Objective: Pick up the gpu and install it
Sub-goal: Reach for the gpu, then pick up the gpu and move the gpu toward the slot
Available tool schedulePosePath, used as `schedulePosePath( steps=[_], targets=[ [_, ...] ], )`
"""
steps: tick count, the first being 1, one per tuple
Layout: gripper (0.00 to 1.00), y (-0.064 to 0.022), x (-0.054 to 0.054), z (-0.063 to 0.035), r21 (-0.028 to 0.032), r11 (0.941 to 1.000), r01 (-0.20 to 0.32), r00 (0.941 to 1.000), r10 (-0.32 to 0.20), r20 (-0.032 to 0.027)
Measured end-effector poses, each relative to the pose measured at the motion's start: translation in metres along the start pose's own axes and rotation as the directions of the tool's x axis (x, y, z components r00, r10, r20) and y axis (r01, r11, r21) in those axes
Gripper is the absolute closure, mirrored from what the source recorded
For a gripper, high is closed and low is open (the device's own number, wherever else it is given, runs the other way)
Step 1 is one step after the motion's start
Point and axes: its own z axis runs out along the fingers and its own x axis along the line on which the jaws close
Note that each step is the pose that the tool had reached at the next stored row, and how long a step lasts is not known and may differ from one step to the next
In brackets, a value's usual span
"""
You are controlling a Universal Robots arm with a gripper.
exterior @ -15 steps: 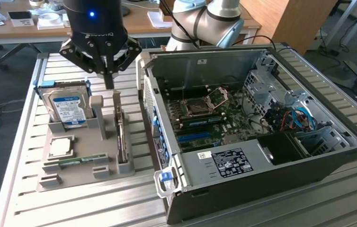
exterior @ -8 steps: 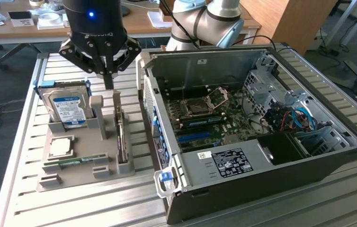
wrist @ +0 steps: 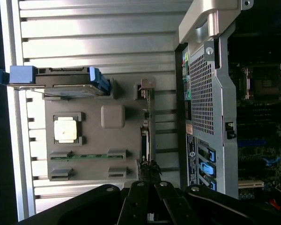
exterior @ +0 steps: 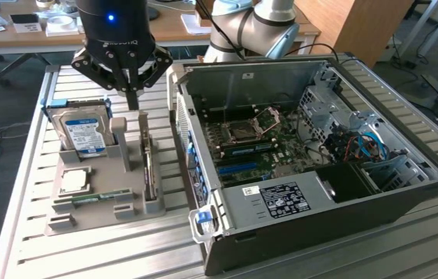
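The gpu stands on its thin edge in the grey holder on the desk, easy to grab from above, and the end effector hangs over it, fingers together.

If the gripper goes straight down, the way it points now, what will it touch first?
Most likely the upper edge of the gpu, standing on edge in the grey holder. In the wrist view the gripper, jaws shut, lines up with one end of it. The gap between them is unclear.
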Motion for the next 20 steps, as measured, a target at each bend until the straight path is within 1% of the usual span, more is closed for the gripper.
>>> schedulePosePath(
  steps=[20],
  targets=[
    [0.89, 0.0000, 0.0000, 0.0000, 0.0000, 1.0000, 0.000, 1.0000, 0.000, 0.0001]
  ],
)
